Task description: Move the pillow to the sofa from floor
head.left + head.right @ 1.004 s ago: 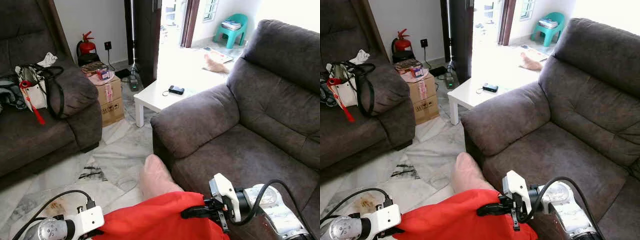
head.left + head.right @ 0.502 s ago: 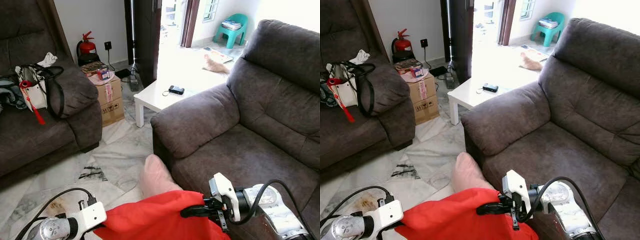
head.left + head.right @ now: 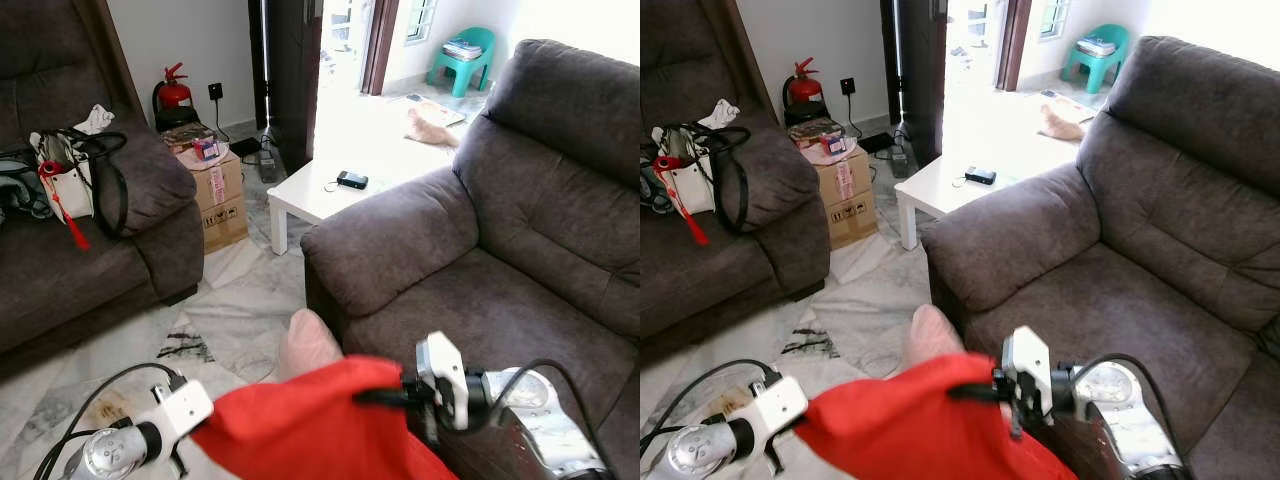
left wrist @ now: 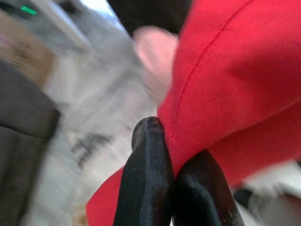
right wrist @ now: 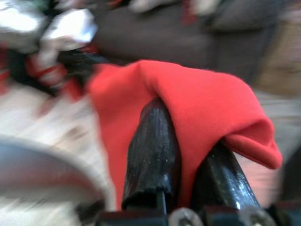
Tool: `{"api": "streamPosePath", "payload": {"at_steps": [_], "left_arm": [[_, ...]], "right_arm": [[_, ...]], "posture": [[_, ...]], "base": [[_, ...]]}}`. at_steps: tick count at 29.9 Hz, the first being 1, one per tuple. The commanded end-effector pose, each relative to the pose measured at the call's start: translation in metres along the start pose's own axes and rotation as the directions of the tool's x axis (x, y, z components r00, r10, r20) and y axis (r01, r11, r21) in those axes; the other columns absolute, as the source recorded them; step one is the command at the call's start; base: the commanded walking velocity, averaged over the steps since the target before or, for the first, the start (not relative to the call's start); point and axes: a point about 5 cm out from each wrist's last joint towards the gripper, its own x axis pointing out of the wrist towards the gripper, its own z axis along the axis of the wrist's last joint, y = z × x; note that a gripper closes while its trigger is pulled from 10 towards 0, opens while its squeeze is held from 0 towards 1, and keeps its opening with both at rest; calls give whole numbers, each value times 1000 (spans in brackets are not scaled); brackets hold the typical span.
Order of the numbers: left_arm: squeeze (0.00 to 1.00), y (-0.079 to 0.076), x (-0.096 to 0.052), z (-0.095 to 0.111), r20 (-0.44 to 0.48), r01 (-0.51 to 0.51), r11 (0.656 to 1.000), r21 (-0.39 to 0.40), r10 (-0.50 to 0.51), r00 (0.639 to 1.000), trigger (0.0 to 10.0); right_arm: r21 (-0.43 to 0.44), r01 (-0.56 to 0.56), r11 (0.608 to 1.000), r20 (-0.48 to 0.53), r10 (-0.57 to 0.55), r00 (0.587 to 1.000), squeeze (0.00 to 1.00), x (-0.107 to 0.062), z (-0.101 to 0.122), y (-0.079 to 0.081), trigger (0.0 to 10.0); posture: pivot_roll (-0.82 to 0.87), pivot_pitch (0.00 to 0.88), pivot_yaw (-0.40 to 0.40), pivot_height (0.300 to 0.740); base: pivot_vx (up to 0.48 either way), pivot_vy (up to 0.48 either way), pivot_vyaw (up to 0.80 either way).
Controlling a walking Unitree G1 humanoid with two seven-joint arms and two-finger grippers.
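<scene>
A red pillow (image 3: 310,425) hangs in front of me, held up between both arms at the bottom of the eye views. My left gripper (image 4: 171,176) is shut on its left edge, the red cloth pinched between the black fingers (image 4: 146,174). At the pillow's right corner my right gripper (image 5: 188,155) is shut on a fold of the same cloth. The grey sofa (image 3: 500,260) stands to the right, its seat cushion (image 3: 500,310) bare. A pink pillow (image 3: 305,345) lies on the floor beside the sofa's armrest, just beyond the red one.
A second dark sofa (image 3: 80,260) at the left carries bags (image 3: 70,180). Cardboard boxes (image 3: 220,200) and a fire extinguisher (image 3: 175,95) stand at the back. A white low table (image 3: 325,195) with a small black item sits behind the armrest. Marble floor (image 3: 230,310) lies between the sofas.
Both arms have lifted the red pillow higher; it now covers more of the pink pillow. The right wrist has risen and swung slightly left.
</scene>
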Motion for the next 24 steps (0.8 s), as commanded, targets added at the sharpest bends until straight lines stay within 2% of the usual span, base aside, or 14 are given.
{"api": "streamPosePath", "payload": {"at_steps": [1,2,5,8,10,12,13,16,17,21,23,24], "left_arm": [[0,17,1,22,95,-120,993,-24,121,988,10000],[0,22,2,37,160,-192,979,-71,201,966,10000],[0,28,4,63,257,-259,957,-130,284,924,10000],[0,30,7,86,338,-295,941,-163,334,880,10000],[0,32,8,97,378,-320,930,-183,367,850,10000],[0,35,7,113,429,-353,908,-224,418,801,10000],[0,35,7,113,429,-353,908,-224,418,801,10000],[0,34,7,123,451,-387,887,-252,461,764,10000],[0,34,7,123,451,-387,887,-252,461,764,10000],[0,31,7,132,457,-433,857,-278,515,725,10000],[0,30,7,134,460,-449,848,-280,529,713,10000],[0,31,6,135,454,-469,828,-306,560,693,10000]], "right_arm": [[-102,137,985,82,-129,988,0,-2,20,-16,10000],[-108,258,960,93,-248,964,0,0,18,-24,10000],[-125,398,909,98,-388,917,0,2,15,-30,10000],[-128,472,872,132,-456,880,0,8,15,-30,10000],[-107,476,873,157,-458,875,0,13,16,-26,10000],[-112,480,870,172,-459,872,0,16,15,-21,10000],[-112,480,870,172,-459,872,0,16,15,-21,10000],[-107,550,828,197,-525,828,0,17,12,-19,10000],[-107,550,828,197,-525,828,0,17,12,-19,10000],[-71,637,768,237,-607,758,0,16,12,-18,10000],[-76,649,757,244,-617,748,0,15,12,-17,10000],[-47,667,743,253,-637,728,0,15,12,-17,10000]], "posture": [[20,0,-59,740],[21,0,-60,740],[26,0,-62,740],[25,0,-59,740],[22,0,-56,740],[19,0,-54,740],[19,0,-54,740],[12,0,-53,740],[12,0,-53,740],[14,0,-53,740],[14,0,-54,740],[14,0,-55,740]], "base": [[0,0,0],[0,0,0],[0,0,0],[0,0,0],[0,0,0],[0,0,0],[0,0,0],[0,0,0],[0,0,0],[0,0,0],[0,0,0],[0,0,0]]}}
